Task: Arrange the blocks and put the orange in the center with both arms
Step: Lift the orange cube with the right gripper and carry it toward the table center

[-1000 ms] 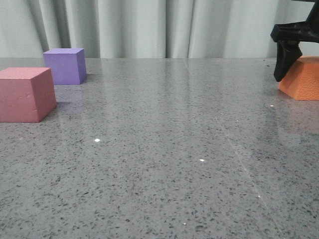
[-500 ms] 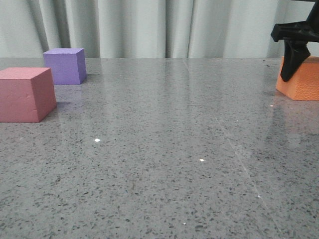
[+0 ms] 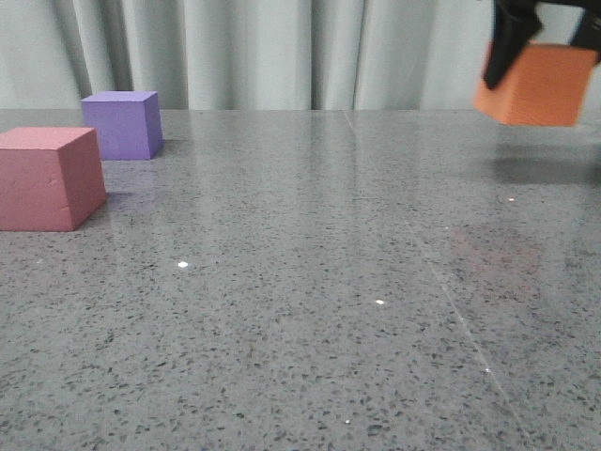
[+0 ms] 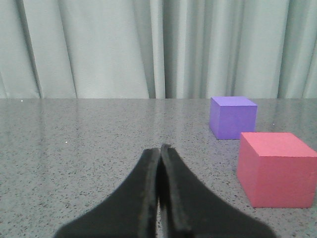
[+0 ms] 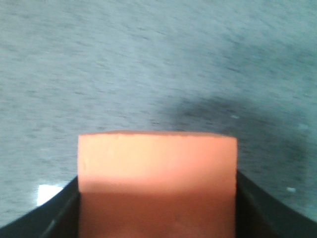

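Orange cube lifted off table; right end effector cropped.

A bright orange foam cube, a dusty pink-red foam cube and a purple foam cube; grey speckled stone tabletop; black right tool.

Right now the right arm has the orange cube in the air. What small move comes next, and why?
Probably carry the orange cube leftward toward the table's middle, keeping it raised. The right gripper is shut on it clear of the surface, while the pink-red cube and purple cube sit far left, leaving open surface between.
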### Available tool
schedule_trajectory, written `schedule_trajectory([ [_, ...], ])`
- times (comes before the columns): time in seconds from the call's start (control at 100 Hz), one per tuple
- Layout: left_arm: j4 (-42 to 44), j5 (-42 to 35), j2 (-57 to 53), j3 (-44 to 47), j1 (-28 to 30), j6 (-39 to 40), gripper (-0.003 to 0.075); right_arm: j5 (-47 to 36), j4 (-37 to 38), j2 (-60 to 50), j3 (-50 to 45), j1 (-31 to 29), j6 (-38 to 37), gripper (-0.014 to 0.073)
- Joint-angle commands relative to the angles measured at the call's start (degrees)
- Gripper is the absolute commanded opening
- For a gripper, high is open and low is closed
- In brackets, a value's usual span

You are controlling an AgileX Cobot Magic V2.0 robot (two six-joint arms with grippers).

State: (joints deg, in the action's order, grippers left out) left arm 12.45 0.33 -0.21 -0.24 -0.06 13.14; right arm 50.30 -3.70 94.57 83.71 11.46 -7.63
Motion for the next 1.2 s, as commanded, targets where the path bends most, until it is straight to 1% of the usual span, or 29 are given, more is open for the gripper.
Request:
schedule_trajectory([
  [0.0,-0.5,-4.3,-1.9,3.1,-0.4,0.1,-0.0019,-3.1,-0.5,-2.6,2.2,3.0,-2.8,0.0110],
  [0.18,-0.5,-4.3,-1.9,3.1,-0.4,0.1,-0.0019,-9.0,-0.2,-1.9,2.5,9.6,-10.2,0.0110],
  [0.27,-0.5,-4.3,-1.9,3.1,-0.4,0.1,-0.0019,-10.1,1.4,-0.6,3.6,12.6,-13.5,0.0110],
  [0.36,-0.5,-4.3,-1.9,3.1,-0.4,0.1,-0.0019,-10.0,4.4,1.6,5.6,15.6,-17.3,0.0110],
  [0.51,-0.5,-4.3,-1.9,3.1,-0.4,0.1,-0.0019,-8.4,11.1,5.9,10.6,19.9,-26.2,0.0110],
  [0.6,-0.5,-4.3,-1.9,3.1,-0.4,0.1,-0.0019,-6.4,15.7,8.8,14.1,22.8,-31.2,0.0110],
  [0.69,-0.5,-4.3,-1.9,3.1,-0.4,0.1,-0.0019,-3.2,19.4,11.7,17.7,25.2,-34.5,0.0110],
  [0.8,-0.5,-4.3,-1.9,3.1,-0.4,0.1,-0.0019,0.4,21.3,14.7,20.6,26.6,-37.1,0.0110],
  [1.1,-0.5,-4.3,-1.9,3.1,-0.4,0.1,-0.0019,0.5,21.2,17.7,21.1,27.9,-40.1,0.0111],
  [1.19,-0.5,-4.3,-1.9,3.1,-0.4,0.1,-0.0019,0.5,20.6,18.1,21.1,27.9,-40.1,0.0143],
])
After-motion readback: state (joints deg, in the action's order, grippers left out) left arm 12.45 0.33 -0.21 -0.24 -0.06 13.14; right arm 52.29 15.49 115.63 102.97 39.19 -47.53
